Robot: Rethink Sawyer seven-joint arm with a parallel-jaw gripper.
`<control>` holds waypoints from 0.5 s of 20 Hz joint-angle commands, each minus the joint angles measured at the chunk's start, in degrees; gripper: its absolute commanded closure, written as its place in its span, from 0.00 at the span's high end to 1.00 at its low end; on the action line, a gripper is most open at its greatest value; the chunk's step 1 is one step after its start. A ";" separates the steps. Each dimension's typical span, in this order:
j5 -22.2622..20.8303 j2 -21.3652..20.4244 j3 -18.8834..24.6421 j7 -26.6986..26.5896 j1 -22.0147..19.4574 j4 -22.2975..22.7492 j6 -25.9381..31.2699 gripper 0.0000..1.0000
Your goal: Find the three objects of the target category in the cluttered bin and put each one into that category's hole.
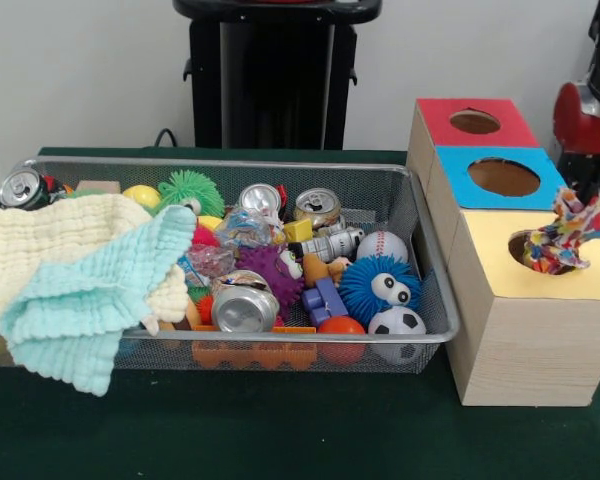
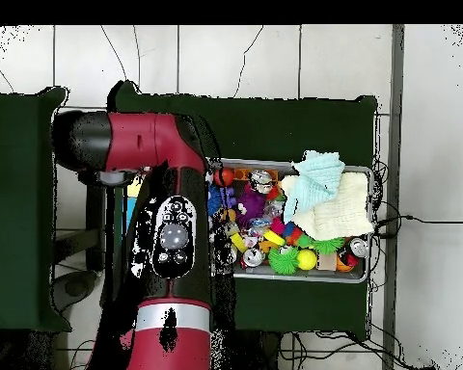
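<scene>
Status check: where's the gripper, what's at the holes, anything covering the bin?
Gripper hidden under the arm, state unknown. Colourful fabric toy sticking out of yellow hole. Cloths draped over the bin end.

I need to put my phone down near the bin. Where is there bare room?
The green table is bare in front of the wire bin, except where the cloths hang over at the left. Inside the bin it is crowded. The gap to the wooden boxes is narrow.

Red (image 1: 477,121), blue (image 1: 500,177) and yellow (image 1: 540,262) box tops; mint cloth (image 1: 90,300) over cream cloth (image 1: 40,245).
</scene>
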 commanded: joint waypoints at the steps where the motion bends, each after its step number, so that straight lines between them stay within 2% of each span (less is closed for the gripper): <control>1: -0.19 -3.52 3.66 3.86 -4.44 12.91 -6.47 0.00; 6: -1.45 -5.30 4.57 1.07 -6.08 17.05 -9.82 0.00; 10: -1.87 -5.86 4.87 1.66 -6.27 18.59 -11.91 0.00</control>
